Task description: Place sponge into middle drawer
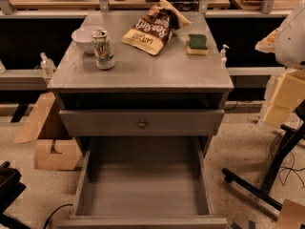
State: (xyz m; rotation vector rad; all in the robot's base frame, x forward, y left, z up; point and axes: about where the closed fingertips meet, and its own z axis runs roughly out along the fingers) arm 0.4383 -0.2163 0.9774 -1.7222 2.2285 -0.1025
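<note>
You find the sponge [197, 44] green side up on the tabletop [157, 71], right rear, beside the snack bag [153, 27]. The middle drawer [143, 190] stands pulled out below. The end effector shows at the right edge of the view; it is open.

We see dim, warm light falling from above. The bench [143, 73] top carries a soft sheen, the gap beneath it sinks into shadow, and the middle drawer [143, 190] darkens toward its back.
</note>
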